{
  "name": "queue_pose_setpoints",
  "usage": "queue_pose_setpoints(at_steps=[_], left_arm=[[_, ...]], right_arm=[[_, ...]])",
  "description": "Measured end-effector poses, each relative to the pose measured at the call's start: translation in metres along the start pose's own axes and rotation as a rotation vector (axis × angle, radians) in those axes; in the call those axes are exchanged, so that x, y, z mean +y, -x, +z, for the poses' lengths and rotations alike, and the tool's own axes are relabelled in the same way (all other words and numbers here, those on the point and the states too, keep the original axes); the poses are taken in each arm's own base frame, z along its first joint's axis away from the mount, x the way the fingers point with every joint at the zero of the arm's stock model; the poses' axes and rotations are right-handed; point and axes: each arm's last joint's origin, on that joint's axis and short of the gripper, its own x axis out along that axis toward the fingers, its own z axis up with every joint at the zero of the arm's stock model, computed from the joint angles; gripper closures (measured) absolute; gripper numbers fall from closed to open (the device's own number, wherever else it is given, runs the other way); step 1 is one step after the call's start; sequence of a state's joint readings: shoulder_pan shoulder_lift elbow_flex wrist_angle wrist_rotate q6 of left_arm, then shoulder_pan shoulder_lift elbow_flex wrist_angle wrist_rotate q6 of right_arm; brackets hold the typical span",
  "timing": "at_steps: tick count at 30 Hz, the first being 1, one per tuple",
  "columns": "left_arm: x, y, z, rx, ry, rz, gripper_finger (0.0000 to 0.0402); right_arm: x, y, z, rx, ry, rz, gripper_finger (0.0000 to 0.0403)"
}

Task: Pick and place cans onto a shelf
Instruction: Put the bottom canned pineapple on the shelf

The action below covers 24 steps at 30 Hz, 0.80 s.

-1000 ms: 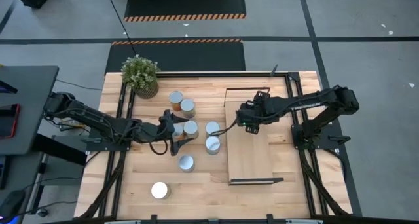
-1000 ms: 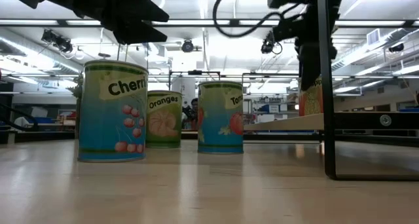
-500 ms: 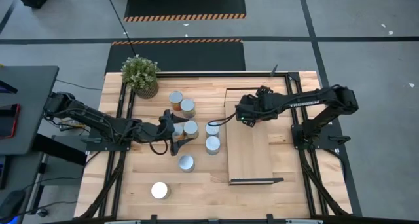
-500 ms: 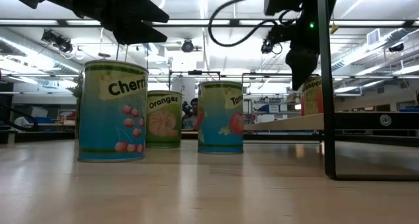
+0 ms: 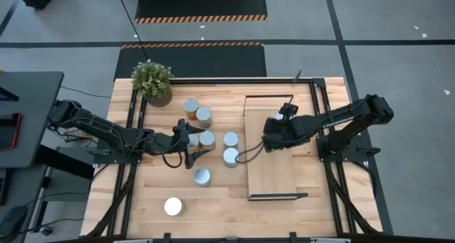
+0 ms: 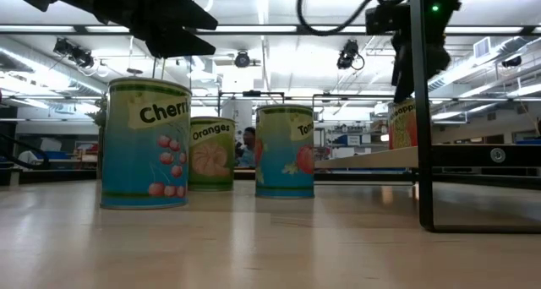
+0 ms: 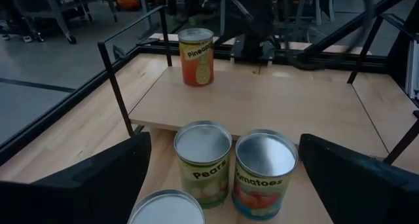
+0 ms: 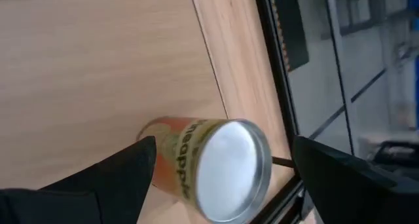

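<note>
My right gripper [image 8: 222, 149] is open above the shelf [image 5: 274, 168], and also shows in the high view [image 5: 272, 135]. Its fingers stand on either side of, and above, the Pineapple can [image 8: 209, 162]. That can stands upright on the shelf board near its far end [image 7: 196, 56]; my arm hides most of it in the high view. My left gripper [image 5: 197, 145] is open and empty, level with the can group. The Pears can [image 7: 203, 160] and the Tomatoes can [image 7: 265, 164] stand on the table before its fingers. Several more cans [image 5: 231, 156] stand left of the shelf.
A potted plant [image 5: 152, 81] stands at the table's far left. One white-topped can [image 5: 173, 207] stands alone near the front edge. The shelf's black end frame [image 6: 420, 111] rises at its near end. The near half of the shelf board [image 5: 270, 179] is bare.
My right gripper has risen off the Pineapple can, which stays upright on the shelf, and has drawn back a little toward the table's right and near side. My left gripper has kept still.
</note>
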<state>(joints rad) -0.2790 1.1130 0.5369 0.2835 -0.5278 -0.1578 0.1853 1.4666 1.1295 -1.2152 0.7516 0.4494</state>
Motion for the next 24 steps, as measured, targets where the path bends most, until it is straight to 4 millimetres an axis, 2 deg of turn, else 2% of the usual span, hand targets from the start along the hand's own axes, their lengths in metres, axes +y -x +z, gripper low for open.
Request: queue_pose_setpoints(at_steps=[4,10,19,24], left_arm=[[0.000,0.000,0.000,-0.003,0.016,-0.001,0.0006],[0.000,0.000,0.001,-0.013,0.022,-0.003,0.0006],[0.000,0.000,0.001,-0.013,0.020,-0.003,0.0006],[0.000,0.000,0.001,-0.011,0.019,-0.007,0.0006]], right_arm=[[0.008,-0.002,-0.009,-0.011,0.062,-0.041,0.0037],[0.009,-0.013,-0.017,0.003,0.115,-0.121,0.0037],[0.004,-0.022,-0.013,0.007,0.111,-0.135,0.0037],[0.001,-0.013,-0.011,0.027,0.102,-0.093,0.0037]])
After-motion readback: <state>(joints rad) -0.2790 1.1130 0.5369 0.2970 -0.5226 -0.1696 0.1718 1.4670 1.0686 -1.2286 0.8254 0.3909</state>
